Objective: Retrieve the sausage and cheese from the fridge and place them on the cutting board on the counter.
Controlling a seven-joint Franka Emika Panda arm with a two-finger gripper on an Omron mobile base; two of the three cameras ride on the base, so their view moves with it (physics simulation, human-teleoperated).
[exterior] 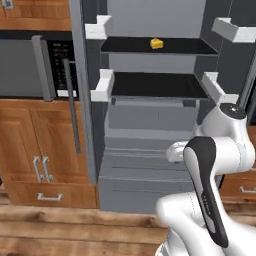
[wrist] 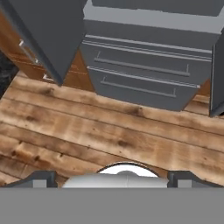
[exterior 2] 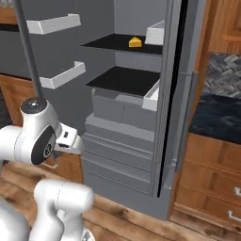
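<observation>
On the upper black shelf (exterior: 160, 46) of the open fridge (exterior: 150, 165), the cheese (exterior: 156, 43) is sitting alone: a small bright yellow-orange wedge, near the shelf's middle, well above the arm. The second black shelf (exterior: 155, 85) below it is lying bare. White door bins (exterior: 98, 27) are hanging on both open doors, flanking the shelves. Grey lower drawers (wrist: 140, 74) with slim bar handles are facing the hand camera, closed. The hand (wrist: 116, 180) is pointing down toward the wooden floor (wrist: 109, 135) in front of those drawers, its fingertips (wrist: 41, 179) standing wide apart with nothing between them. To the left, a black-panelled microwave (exterior: 30, 70) is sitting over wooden cabinets (exterior: 40, 160). To the right, the dark marbled countertop (exterior 2: 216, 115) is showing past the fridge door. Nothing is blocking the cheese's shelf front.
</observation>
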